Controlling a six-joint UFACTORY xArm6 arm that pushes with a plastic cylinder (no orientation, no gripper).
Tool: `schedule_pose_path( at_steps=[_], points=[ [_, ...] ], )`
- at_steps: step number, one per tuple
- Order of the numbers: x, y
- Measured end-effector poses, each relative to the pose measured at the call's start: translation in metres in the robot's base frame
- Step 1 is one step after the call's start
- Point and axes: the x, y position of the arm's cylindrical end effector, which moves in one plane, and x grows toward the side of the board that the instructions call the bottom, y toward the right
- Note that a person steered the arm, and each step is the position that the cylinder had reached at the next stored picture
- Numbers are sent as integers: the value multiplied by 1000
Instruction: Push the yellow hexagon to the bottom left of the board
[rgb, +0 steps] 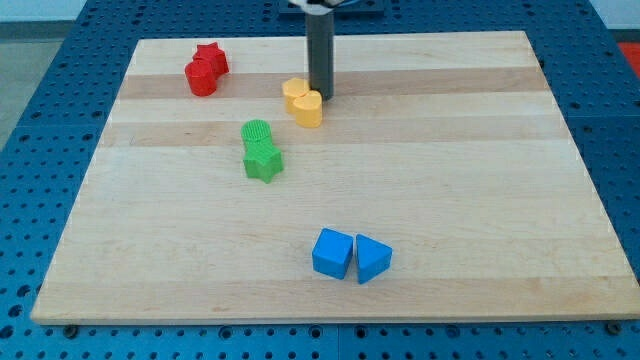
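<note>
Just left of my tip (321, 97), yellow hexagon (296, 94), seemingly touching

Wooden board (450, 200) is lying on a blue perforated table (40, 90).

Two red blocks are sitting touching at the board's 11 o'clock: a red star (211, 58) and a red rounded block (201, 78).

Near centre, a green cylinder (257, 133) is resting against a green star (263, 160), the star at its 6 o'clock.

Toward 6 o'clock, a blue cube (332, 252) is sitting just beside a blue triangular block (372, 258), which is at its 3 o'clock.
</note>
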Motion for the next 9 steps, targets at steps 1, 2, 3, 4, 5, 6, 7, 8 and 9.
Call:
schedule_pose_path(
  at_steps=[1, 2, 3, 4, 5, 6, 7, 8, 9],
  points=[
    [7, -34],
    [-5, -70],
    [-29, -72],
    [-39, -89],
    [-22, -129],
    [22, -133],
    [60, -138],
    [0, -135],
    [-53, -81]
  ],
)
